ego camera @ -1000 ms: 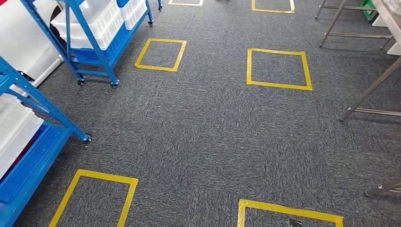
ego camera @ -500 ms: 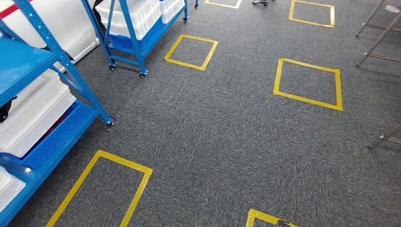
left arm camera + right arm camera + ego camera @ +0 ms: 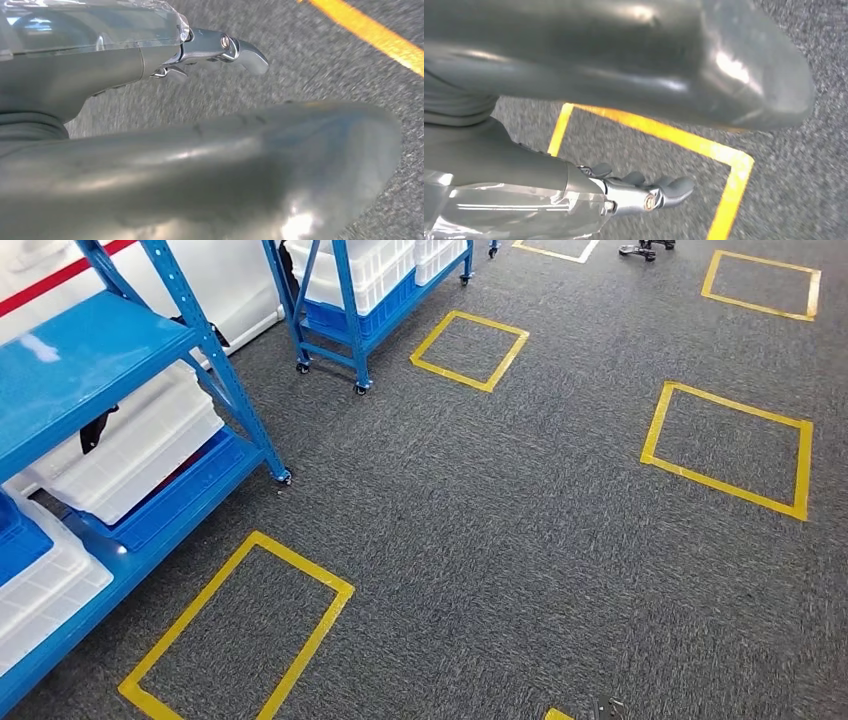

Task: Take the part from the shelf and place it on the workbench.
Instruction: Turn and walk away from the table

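Note:
A blue metal shelf (image 3: 90,350) stands at the left of the head view, its upper board bare where it shows. Under that board sits a white bin (image 3: 140,450) in a blue tray, and a small dark object (image 3: 100,428) hangs at the bin's rim; I cannot tell what it is. Lower down are a blue bin (image 3: 15,530) and another white bin (image 3: 40,590). My left hand (image 3: 150,150) hangs over the carpet holding nothing, its fingers (image 3: 235,47) straight and apart from the thumb. My right hand (image 3: 574,60) is likewise empty, with its fingers (image 3: 649,192) extended.
A second blue wheeled rack (image 3: 350,310) with white bins (image 3: 360,265) stands farther back. Yellow tape squares mark the grey carpet: one beside the near shelf (image 3: 240,635), one by the far rack (image 3: 470,350), one at the right (image 3: 730,450). A chair base (image 3: 645,248) is at the top edge.
The camera has turned left: the whole floor has slid to the right, the near shelf fills more of the left side, and the metal table legs at the right have gone out of the picture.

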Controlling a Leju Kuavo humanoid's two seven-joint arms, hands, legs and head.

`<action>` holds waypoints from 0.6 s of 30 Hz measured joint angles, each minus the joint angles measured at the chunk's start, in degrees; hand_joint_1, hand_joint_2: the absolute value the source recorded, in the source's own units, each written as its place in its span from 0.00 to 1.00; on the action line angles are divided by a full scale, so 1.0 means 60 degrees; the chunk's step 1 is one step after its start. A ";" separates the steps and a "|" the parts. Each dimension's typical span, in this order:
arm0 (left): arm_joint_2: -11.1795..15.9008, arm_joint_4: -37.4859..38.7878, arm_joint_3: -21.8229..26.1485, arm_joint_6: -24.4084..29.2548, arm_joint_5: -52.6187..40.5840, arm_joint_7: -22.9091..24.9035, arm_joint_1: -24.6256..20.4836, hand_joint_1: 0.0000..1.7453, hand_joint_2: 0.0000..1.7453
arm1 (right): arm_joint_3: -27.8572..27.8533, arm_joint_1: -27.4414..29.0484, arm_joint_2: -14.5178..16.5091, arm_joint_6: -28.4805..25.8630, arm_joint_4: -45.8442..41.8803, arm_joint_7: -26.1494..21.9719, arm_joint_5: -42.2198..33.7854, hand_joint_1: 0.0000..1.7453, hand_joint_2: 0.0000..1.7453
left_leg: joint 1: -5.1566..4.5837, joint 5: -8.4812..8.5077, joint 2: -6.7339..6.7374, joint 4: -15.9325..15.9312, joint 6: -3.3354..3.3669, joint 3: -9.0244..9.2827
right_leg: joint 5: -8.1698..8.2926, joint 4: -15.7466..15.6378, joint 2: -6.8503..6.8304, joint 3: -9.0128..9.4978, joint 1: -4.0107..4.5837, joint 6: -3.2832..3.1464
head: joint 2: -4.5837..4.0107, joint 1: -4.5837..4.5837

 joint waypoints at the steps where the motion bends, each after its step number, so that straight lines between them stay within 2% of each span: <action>1: -0.0017 0.0000 -0.0002 0.0000 -0.0010 0.0035 -0.0008 0.00 0.00 | -0.0003 0.0030 -0.0011 -0.0003 -0.0002 0.0000 0.0017 0.00 0.00 | 0.0014 -0.0278 0.0169 0.0639 -0.0024 -0.0325 | -0.0016 -0.0005 -0.0136 0.0011 0.0023 -0.0032 | 0.0000 -0.0008; 2: -0.0033 0.0000 -0.0004 0.0002 -0.0002 0.0057 -0.0007 0.00 0.00 | -0.0004 0.0066 -0.0023 -0.0003 -0.0001 0.0017 0.0048 0.00 0.00 | 0.0033 -0.0479 0.0243 0.1225 -0.0045 -0.0631 | -0.0035 -0.0003 -0.0279 0.0021 0.0045 -0.0048 | 0.0000 -0.0007; 3: -0.0046 0.0000 -0.0005 0.0005 0.0017 0.0073 0.0011 0.00 0.00 | -0.0005 0.0105 -0.0033 0.0000 0.0000 0.0040 0.0093 0.00 0.00 | 0.0047 -0.0533 0.0276 0.1578 -0.0056 -0.0822 | -0.0056 -0.0002 -0.0417 0.0036 0.0063 -0.0055 | 0.0000 -0.0008; 4: -0.0054 0.0000 -0.0005 0.0012 0.0054 0.0085 0.0041 0.00 0.00 | -0.0004 0.0137 -0.0041 0.0006 0.0001 0.0071 0.0147 0.00 0.00 | 0.0055 -0.0415 0.0303 0.1593 -0.0057 -0.0843 | -0.0080 -0.0001 -0.0544 0.0058 0.0074 -0.0055 | 0.0000 -0.0008; 5: -0.0059 0.0000 -0.0001 0.0018 0.0096 0.0086 0.0076 0.00 0.00 | 0.0000 0.0162 -0.0047 0.0014 0.0002 0.0102 0.0202 0.00 0.00 | 0.0054 -0.0145 0.0349 0.1231 -0.0042 -0.0668 | -0.0104 -0.0001 -0.0653 0.0089 0.0078 -0.0043 | 0.0000 -0.0008; 6: -0.0066 0.0000 0.0007 0.0023 0.0131 0.0070 0.0103 0.00 0.00 | 0.0005 0.0182 -0.0055 0.0021 0.0002 0.0136 0.0255 0.00 0.00 | 0.0043 0.0196 0.0487 0.0601 -0.0003 -0.0344 | -0.0132 -0.0001 -0.0751 0.0130 0.0081 -0.0022 | 0.0000 -0.0009; 8: -0.0090 0.0000 0.0027 0.0025 0.0191 0.0011 0.0094 0.00 0.00 | 0.0018 0.0224 -0.0091 0.0033 0.0002 0.0220 0.0333 0.00 0.00 | -0.0046 0.0587 0.0880 -0.0551 0.0102 0.0242 | -0.0202 0.0006 -0.0939 0.0200 0.0115 0.0061 | 0.0000 -0.0004; 9: -0.0111 0.0000 0.0037 0.0025 0.0217 -0.0024 0.0076 0.00 0.00 | 0.0023 0.0247 -0.0119 0.0035 0.0002 0.0258 0.0355 0.00 0.00 | -0.0095 0.0635 0.0999 -0.0846 0.0161 0.0382 | -0.0233 0.0008 -0.1037 0.0226 0.0131 0.0110 | 0.0000 0.0000; 10: -0.0133 0.0000 0.0046 0.0025 0.0244 -0.0052 0.0068 0.00 0.00 | 0.0025 0.0263 -0.0149 0.0036 0.0002 0.0285 0.0363 0.00 0.00 | -0.0139 0.0600 0.0995 -0.0934 0.0208 0.0400 | -0.0255 0.0002 -0.1139 0.0249 0.0141 0.0156 | 0.0000 0.0006; 11: -0.0155 0.0000 0.0057 0.0025 0.0265 -0.0070 0.0076 0.00 0.00 | 0.0028 0.0269 -0.0175 0.0035 0.0001 0.0297 0.0368 0.00 0.00 | -0.0145 0.0613 0.0880 -0.0956 0.0262 0.0385 | -0.0271 -0.0012 -0.1239 0.0281 0.0146 0.0199 | 0.0000 0.0008; 12: -0.0177 0.0000 0.0069 0.0025 0.0281 -0.0080 0.0102 0.00 0.00 | 0.0033 0.0266 -0.0201 0.0034 -0.0002 0.0305 0.0371 0.00 0.00 | -0.0128 0.0632 0.0774 -0.0999 0.0307 0.0406 | -0.0306 0.0006 -0.1235 0.0315 0.0127 0.0246 | 0.0000 0.0007; 14: -0.0214 0.0000 0.0094 0.0019 0.0292 -0.0086 0.0122 0.00 0.00 | 0.0052 0.0269 -0.0251 0.0029 -0.0006 0.0292 0.0381 0.00 0.00 | -0.0075 0.0690 0.0582 -0.1096 0.0412 0.0469 | -0.0591 0.0388 -0.0817 0.0195 0.0091 0.0335 | 0.0000 0.0014; 16: -0.0268 0.0000 0.0106 -0.0008 0.0265 -0.0091 0.0084 0.00 0.00 | 0.0070 0.0310 -0.0298 0.0026 -0.0006 0.0246 0.0403 0.00 0.00 | -0.0058 0.0726 0.0376 -0.1127 0.0497 0.0485 | -0.1178 0.1499 -0.0283 -0.0351 0.0062 0.0391 | 0.0000 0.0027; 17: -0.0302 0.0000 0.0107 -0.0021 0.0247 -0.0092 0.0064 0.00 0.00 | 0.0076 0.0333 -0.0320 0.0025 -0.0006 0.0220 0.0418 0.00 0.00 | -0.0063 0.0733 0.0254 -0.1123 0.0523 0.0476 | -0.1425 0.2126 -0.0182 -0.0688 0.0060 0.0408 | 0.0000 0.0029; 18: -0.0340 0.0000 0.0107 -0.0029 0.0231 -0.0092 0.0051 0.00 0.00 | 0.0080 0.0346 -0.0348 0.0026 -0.0006 0.0189 0.0436 0.00 0.00 | -0.0068 0.0734 0.0121 -0.1117 0.0530 0.0477 | -0.1509 0.2558 -0.0146 -0.0942 0.0060 0.0422 | 0.0000 0.0029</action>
